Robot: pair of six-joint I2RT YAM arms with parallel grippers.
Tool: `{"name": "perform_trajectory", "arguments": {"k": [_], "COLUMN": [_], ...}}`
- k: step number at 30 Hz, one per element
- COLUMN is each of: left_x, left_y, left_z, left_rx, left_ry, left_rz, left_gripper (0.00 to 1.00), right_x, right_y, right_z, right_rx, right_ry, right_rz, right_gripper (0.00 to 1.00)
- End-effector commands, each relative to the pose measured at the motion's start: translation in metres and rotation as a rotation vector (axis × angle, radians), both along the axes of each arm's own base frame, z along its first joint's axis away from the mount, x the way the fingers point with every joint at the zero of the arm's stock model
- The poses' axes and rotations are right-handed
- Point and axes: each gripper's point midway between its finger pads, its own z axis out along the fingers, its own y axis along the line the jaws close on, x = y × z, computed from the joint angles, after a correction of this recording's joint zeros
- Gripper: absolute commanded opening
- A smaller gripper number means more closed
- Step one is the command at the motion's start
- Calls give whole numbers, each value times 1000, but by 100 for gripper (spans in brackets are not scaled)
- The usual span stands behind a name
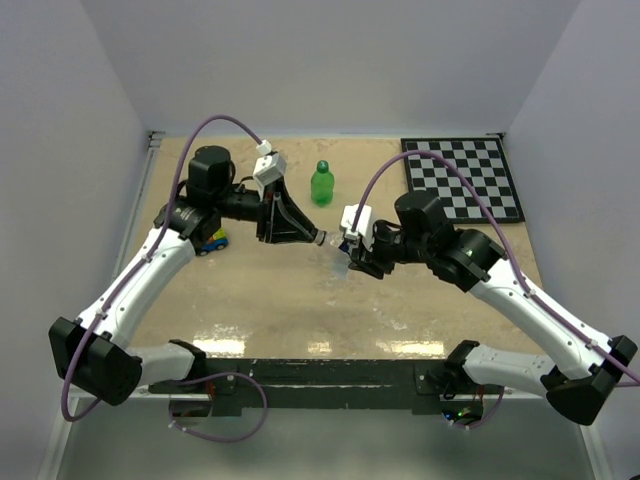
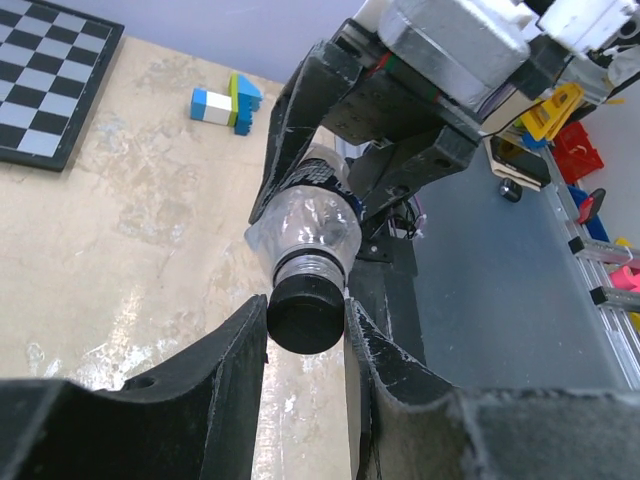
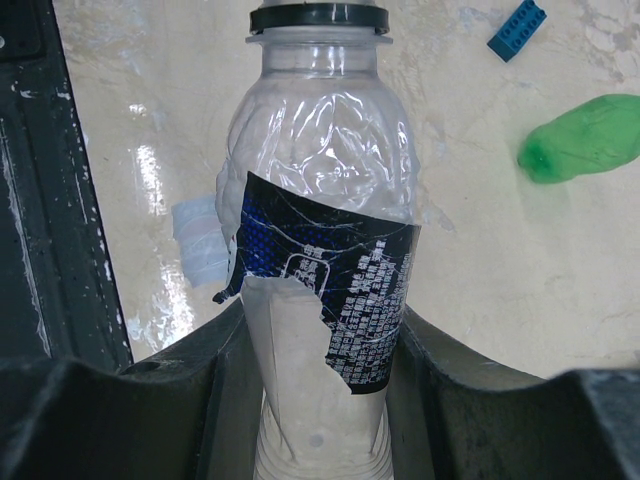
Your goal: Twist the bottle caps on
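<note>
The clear bottle (image 3: 320, 180) with a torn dark label lies sideways above the table, held round its body by my right gripper (image 3: 320, 330), which is shut on it. The black cap (image 2: 306, 310) sits on the bottle's neck. My left gripper (image 2: 305, 318) has both fingers pressed on the cap's sides. In the top view the two grippers meet at mid-table, the left (image 1: 320, 238) and the right (image 1: 350, 256). The green bottle (image 1: 321, 184) lies on its side behind them with a green top; it also shows in the right wrist view (image 3: 585, 150).
A chessboard (image 1: 463, 178) lies at the back right. A blue toy car sits on the left near my left arm, and coloured toy bricks show in the left wrist view (image 2: 227, 102). A blue brick (image 3: 517, 30) lies near the green bottle.
</note>
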Motion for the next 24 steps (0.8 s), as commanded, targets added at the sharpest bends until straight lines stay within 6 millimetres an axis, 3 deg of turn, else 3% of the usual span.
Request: {"name": "perform_trajectory", "arguments": {"k": [1,14,24], "left_x": [4,-19,-18], "left_y": [-1,-4,-6], "left_z": [6,31,14], "left_rx": [15,-62,-4], "left_ry": [-40,-70,-40], "left_rz": [15,-102,-85], "left_gripper": [0,0,0], "right_x": [-1,1,2], "right_y": [8,7,8], "right_z": [23,19,27], "right_rx": [49,43,57], "right_ry": [-43,-43,-60], "right_rz": [32,22,22], "right_gripper": [14,13,12]}}
